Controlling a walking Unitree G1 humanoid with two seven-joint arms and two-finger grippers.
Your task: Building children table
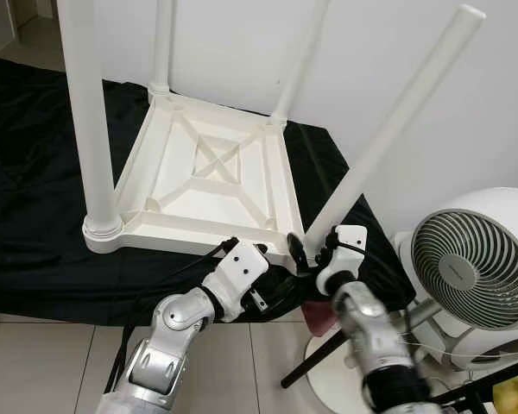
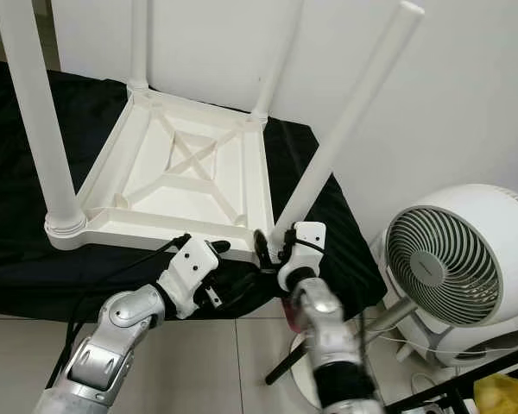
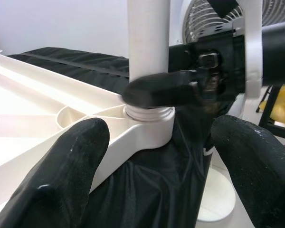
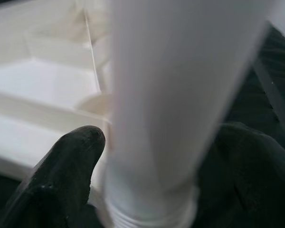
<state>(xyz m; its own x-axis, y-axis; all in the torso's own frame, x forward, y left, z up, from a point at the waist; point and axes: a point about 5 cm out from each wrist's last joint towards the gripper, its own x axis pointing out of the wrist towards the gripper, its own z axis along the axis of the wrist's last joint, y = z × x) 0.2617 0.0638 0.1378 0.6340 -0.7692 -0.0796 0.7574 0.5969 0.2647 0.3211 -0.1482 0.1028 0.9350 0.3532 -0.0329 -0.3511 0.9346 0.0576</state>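
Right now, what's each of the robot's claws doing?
Left gripper: open, by the table corner, holding nothing.
Right gripper: open around the table leg near its base.

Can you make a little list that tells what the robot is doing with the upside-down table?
table: white table top upside down on a black cloth
legs: all four upright, the fourth leg at the near right corner
right gripper: fingers around the base of the fourth leg
left gripper: open, at the same corner
nearby: white fan on the robot's right

The right gripper (image 3: 154,92) is open around the white leg (image 3: 148,47) just above the table's corner socket (image 3: 149,126).
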